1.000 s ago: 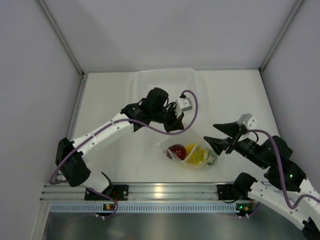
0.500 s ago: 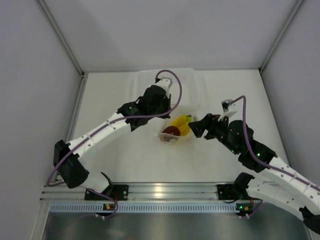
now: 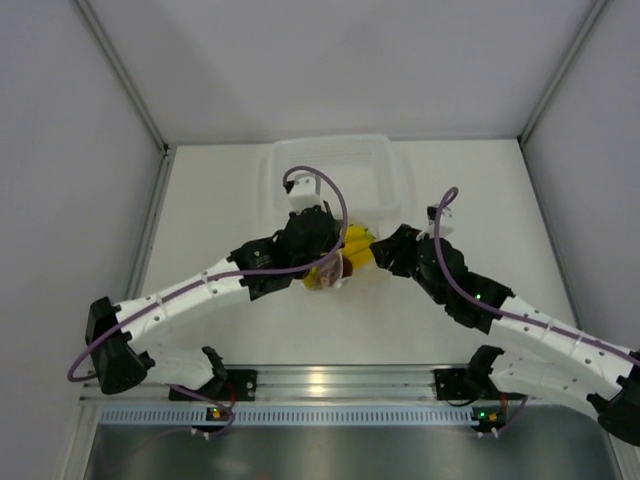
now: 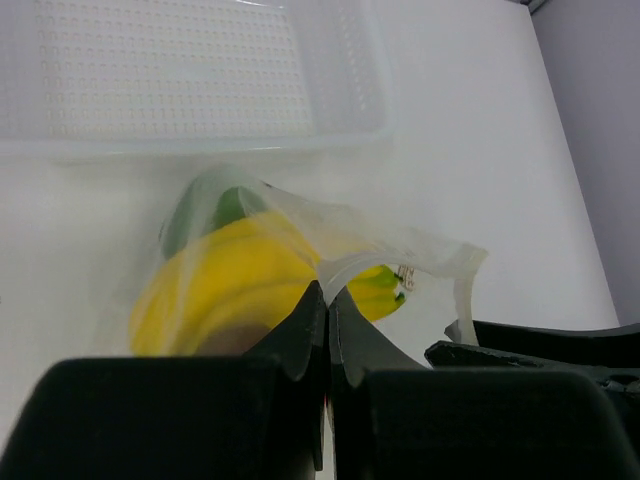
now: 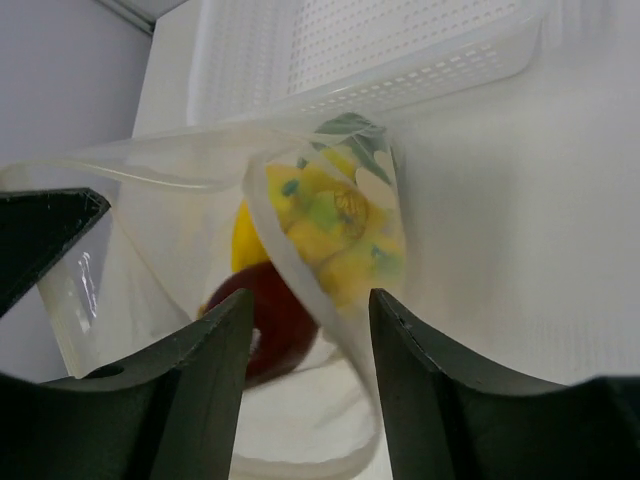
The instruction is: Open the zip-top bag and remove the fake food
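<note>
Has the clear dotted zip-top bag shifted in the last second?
Yes. The clear dotted zip-top bag, pinched by the left gripper, has moved left and up the view, nearer the translucent rectangular tray.

Translucent white perforated rectangular plastic tray (image 3: pixel 331 150) sits flat at the far side of the white counter (image 3: pixel 215 215), near the grey back wall (image 3: pixel 340 60). Silver aluminium rail (image 3: pixel 330 380) along the near edge.

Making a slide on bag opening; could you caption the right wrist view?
The right gripper, jaws open, straddles the zip-top bag wall; dark red fruit inside, perforated tray behind.
</note>
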